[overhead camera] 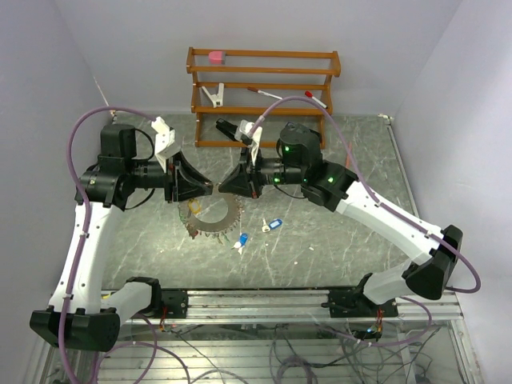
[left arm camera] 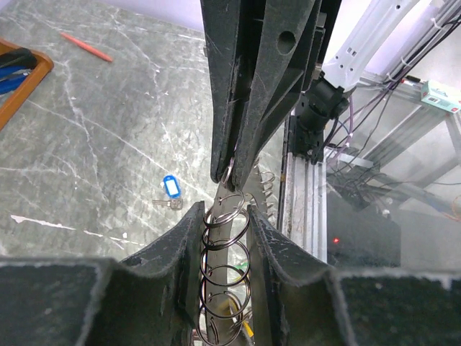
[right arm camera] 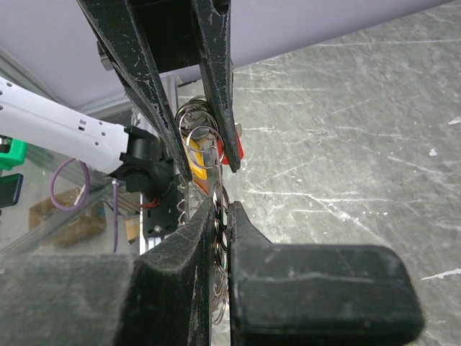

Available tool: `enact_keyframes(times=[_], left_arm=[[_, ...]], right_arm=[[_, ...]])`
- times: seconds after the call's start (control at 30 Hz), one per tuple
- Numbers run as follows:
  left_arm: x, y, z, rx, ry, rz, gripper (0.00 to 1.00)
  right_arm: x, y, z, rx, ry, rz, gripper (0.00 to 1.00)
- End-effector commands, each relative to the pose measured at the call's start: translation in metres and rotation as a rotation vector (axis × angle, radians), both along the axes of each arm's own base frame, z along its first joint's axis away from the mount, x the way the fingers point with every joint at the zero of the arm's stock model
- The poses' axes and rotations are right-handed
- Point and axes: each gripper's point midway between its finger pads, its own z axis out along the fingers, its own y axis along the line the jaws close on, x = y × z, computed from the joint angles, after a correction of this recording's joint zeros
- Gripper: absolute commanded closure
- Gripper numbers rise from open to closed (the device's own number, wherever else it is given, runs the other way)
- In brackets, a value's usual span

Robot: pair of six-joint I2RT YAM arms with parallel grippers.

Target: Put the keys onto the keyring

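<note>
The keyring (overhead camera: 214, 218), a grey ring with a toothed rim, hangs tilted above the table between both grippers. My left gripper (overhead camera: 206, 186) is closed across the small split rings (left arm camera: 227, 241) on the keyring's band (left arm camera: 219, 249). My right gripper (overhead camera: 226, 186) is shut on the keyring's edge (right arm camera: 225, 216), fingertip to fingertip with the left gripper (right arm camera: 209, 171). A yellow tag (right arm camera: 204, 160) and a red tag (right arm camera: 238, 149) hang on the ring by the left gripper's fingers. Two keys with blue tags (overhead camera: 274, 225) (overhead camera: 240, 240) lie on the table; one shows in the left wrist view (left arm camera: 170, 189).
A wooden rack (overhead camera: 264, 72) stands at the back with a pink item (overhead camera: 216, 56), a white clip (overhead camera: 214, 96) and a red pen (overhead camera: 268, 94). A metal rail (overhead camera: 264, 300) runs along the near table edge. Grey walls close in left and right.
</note>
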Motion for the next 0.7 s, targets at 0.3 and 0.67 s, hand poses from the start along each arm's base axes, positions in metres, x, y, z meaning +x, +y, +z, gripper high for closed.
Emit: enact_keyframes(times=[0.3, 0.67], left_arm=[[-0.003, -0.005, 0.018, -0.05, -0.011, -0.011, 0.93], [-0.006, -0.004, 0.011, -0.03, -0.064, -0.037, 0.72]], right_arm=[[-0.014, 0.0, 0.035, 0.106, -0.115, 0.037, 1.0], [-0.018, 0.002, 0.037, 0.123, -0.102, 0.057, 1.0]])
